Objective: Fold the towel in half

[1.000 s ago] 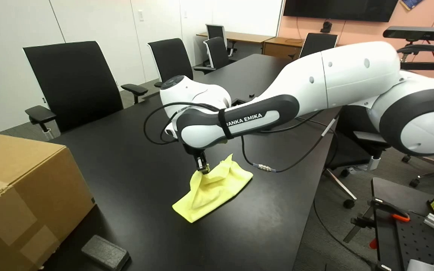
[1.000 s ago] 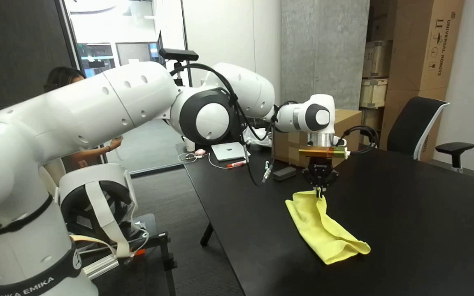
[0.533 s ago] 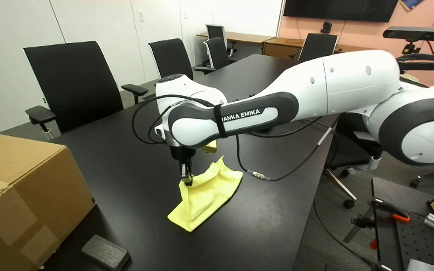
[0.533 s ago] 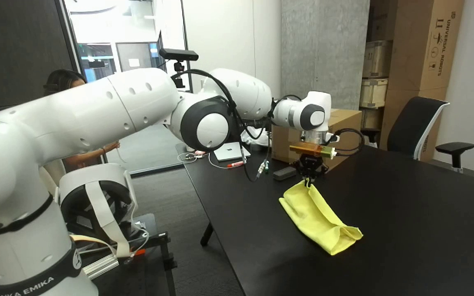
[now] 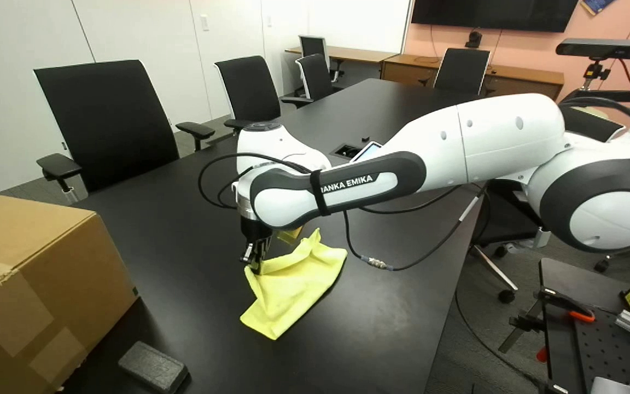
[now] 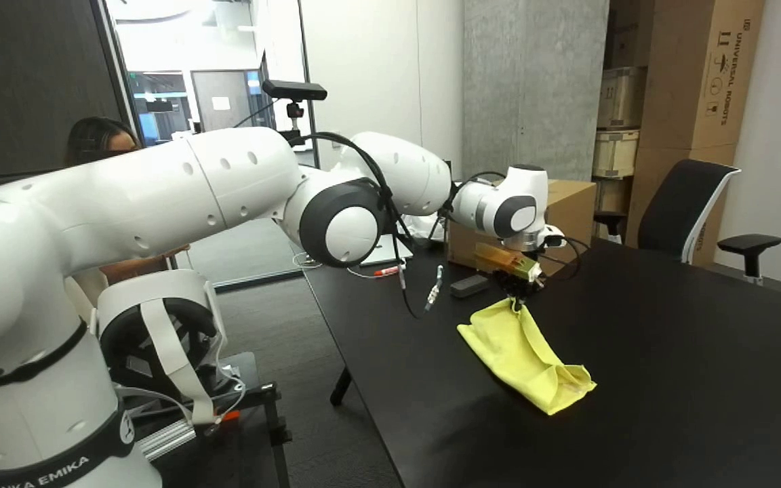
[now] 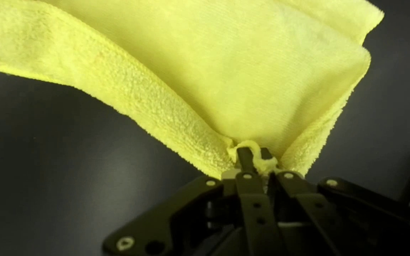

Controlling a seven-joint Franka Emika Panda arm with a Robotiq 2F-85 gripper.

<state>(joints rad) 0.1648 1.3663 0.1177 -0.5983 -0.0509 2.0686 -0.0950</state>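
At left in an exterior view, the box stands unmoved. Next, the hand, pinching an edge of the towel, has shifted boxward and now leans. Leftward, the towel's rumpled spread has slid across the counter with it; probably this tug straightens the layers, the half-fold not yet flat.

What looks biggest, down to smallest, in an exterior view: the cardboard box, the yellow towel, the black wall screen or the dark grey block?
1. Cardboard box, clearly, though its nearness helps.
2. Yellow towel and black wall screen: too alike to rank; the picture's top crops the screen.
3. Dark grey block.
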